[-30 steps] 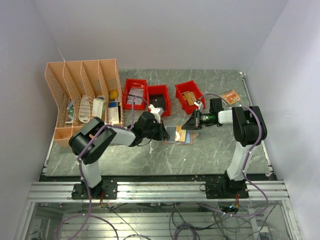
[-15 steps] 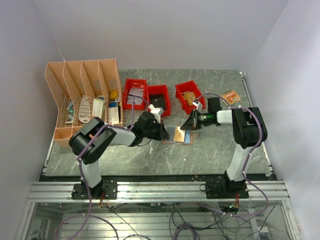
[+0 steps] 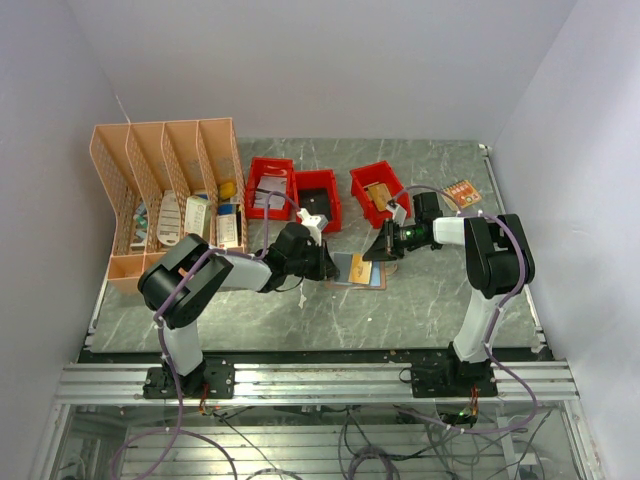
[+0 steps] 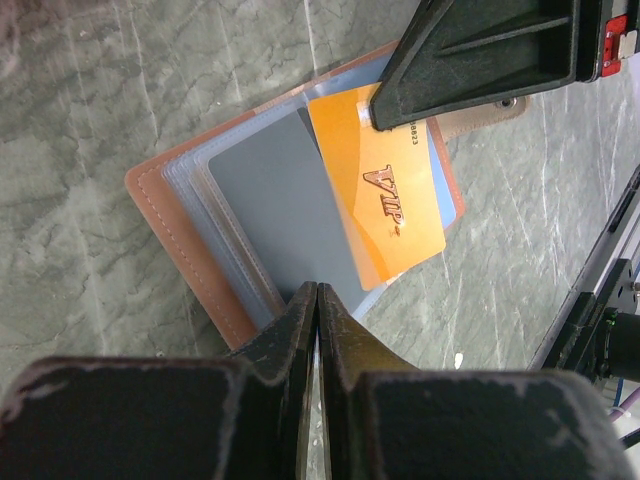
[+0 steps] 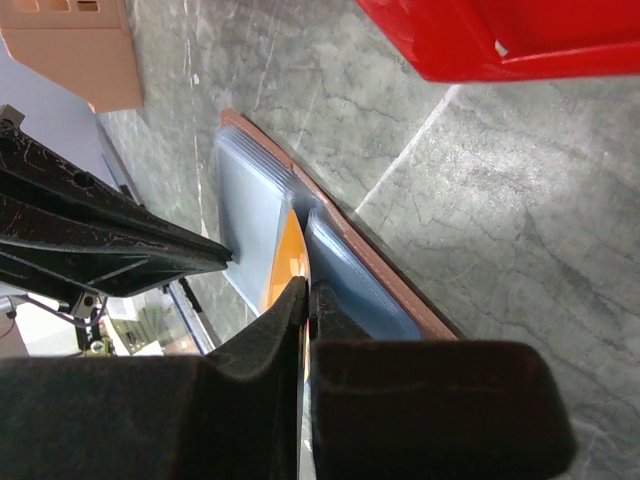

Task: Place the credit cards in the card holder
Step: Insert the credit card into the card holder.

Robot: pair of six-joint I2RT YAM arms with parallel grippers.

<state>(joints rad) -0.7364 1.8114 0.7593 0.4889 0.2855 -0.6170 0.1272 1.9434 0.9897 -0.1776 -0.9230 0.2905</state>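
The card holder lies open on the table, a brown cover with clear sleeves fanned out. In the top view it lies between my two grippers. An orange credit card marked VIP rests slanted across the sleeves. My right gripper is shut on this card's edge and holds it against the sleeves. My left gripper is shut on the edge of a grey sleeve at the holder's near side. In the top view the left gripper sits left of the holder, the right gripper right of it.
Three red bins stand just behind the holder; one red bin is close above my right gripper. A peach desk organizer fills the back left. A small patterned card lies at the back right.
The orange card has stayed over the open sleeves, held by the right gripper, whose wrist moved slightly toward the back. The left gripper has stayed put.
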